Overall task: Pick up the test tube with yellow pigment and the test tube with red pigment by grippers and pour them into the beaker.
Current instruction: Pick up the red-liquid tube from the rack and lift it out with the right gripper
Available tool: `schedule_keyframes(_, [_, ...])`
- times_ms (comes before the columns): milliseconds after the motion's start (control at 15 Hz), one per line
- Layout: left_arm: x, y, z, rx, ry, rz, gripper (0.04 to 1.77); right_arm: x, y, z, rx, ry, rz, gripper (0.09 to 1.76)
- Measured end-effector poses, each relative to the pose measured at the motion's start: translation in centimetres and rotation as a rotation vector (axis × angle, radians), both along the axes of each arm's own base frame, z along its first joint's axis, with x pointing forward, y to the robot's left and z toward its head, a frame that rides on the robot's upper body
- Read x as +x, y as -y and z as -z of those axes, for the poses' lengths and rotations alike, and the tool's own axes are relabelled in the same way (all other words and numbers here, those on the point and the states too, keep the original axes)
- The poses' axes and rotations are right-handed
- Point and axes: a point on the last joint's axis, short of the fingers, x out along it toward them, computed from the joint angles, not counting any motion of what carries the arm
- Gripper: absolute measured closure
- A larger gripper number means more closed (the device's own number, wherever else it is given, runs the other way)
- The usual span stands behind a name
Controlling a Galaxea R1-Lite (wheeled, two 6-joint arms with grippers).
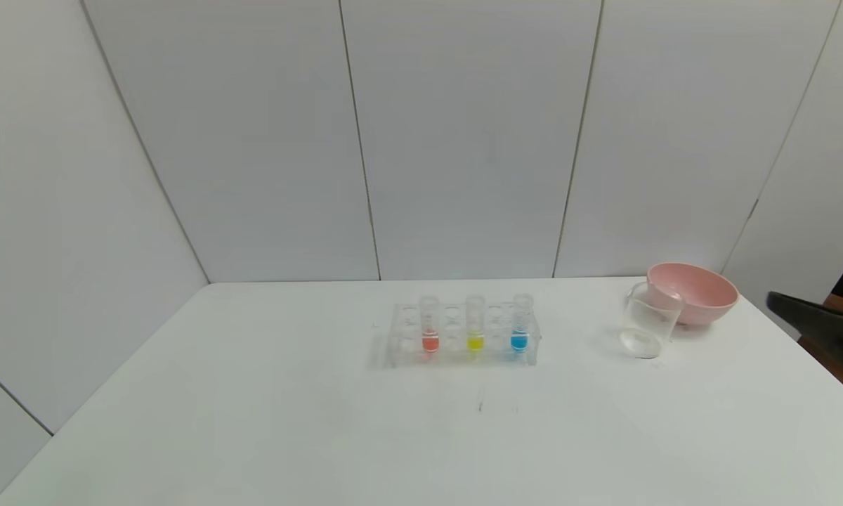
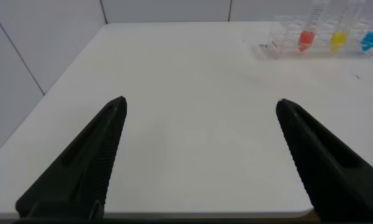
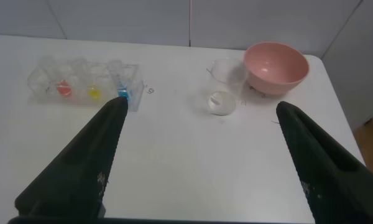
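The red-tipped test tube, the yellow-tipped test tube and a blue-tipped tube stand upright in a clear rack at the table's middle. The clear beaker stands to the right, touching a pink bowl. My left gripper is open and empty over the table's near left part; the tubes show far off in its view. My right gripper is open and empty above the table's near right, the beaker beyond it. Only my right gripper shows in the head view.
The pink bowl stands at the back right, behind the beaker. My right gripper juts in past the table's right edge. White wall panels close off the back and left of the white table.
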Motion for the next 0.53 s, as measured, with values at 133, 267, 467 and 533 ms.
schedule_keyframes(133, [0.0,0.0,0.0,0.000,0.000,0.000,0.09,1.3,-1.5,0.4,0.008,-0.015,-0.023,0.14])
schedule_keyframes(267, [0.0,0.0,0.0,0.000,0.000,0.000,0.09,2.1,-2.9,1.1,0.012,-0.049,-0.037,0.14])
schedule_keyframes(467, [0.0,0.0,0.0,0.000,0.000,0.000,0.09,2.9,-5.4,2.3,0.021,-0.107,-0.068,0.14])
schedule_keyframes(533, [0.0,0.0,0.0,0.000,0.000,0.000,0.09,3.0,-6.3,2.6,0.030,-0.121,-0.071,0.14])
